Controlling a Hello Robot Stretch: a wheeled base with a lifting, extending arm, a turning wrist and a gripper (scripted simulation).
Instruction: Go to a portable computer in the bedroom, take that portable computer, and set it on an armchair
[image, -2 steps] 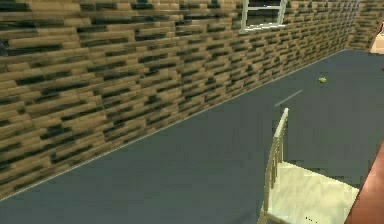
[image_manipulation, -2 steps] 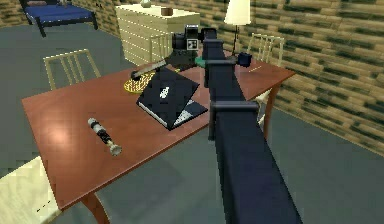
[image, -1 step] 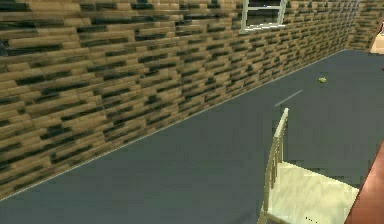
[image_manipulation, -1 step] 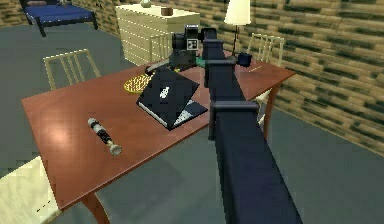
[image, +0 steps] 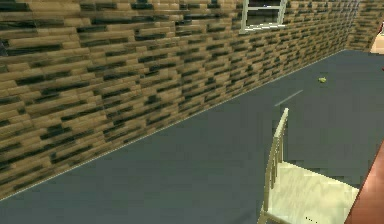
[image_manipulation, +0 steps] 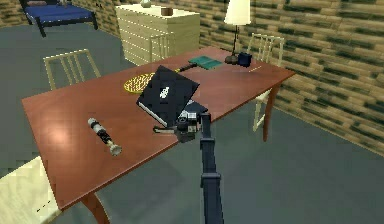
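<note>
The laptop (image_manipulation: 165, 95), a dark flat slab with a pale edge, looks tilted over the worktop's (image_manipulation: 70, 110) middle; the tool (image_manipulation: 172, 127) is at the worktop's near edge, and I cannot tell whether it holds anything

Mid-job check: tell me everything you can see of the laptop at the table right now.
The laptop reads as one thin black slab with a faint bluish sheen and a pale strip along its lower edge; no keys or screen can be made out. It is turned cornerwise over the middle of the red-brown wooden table, just right of a yellow woven disc. The tool is at its lower edge. I cannot tell whether the tool holds it or whether it rests on the tabletop.
</note>
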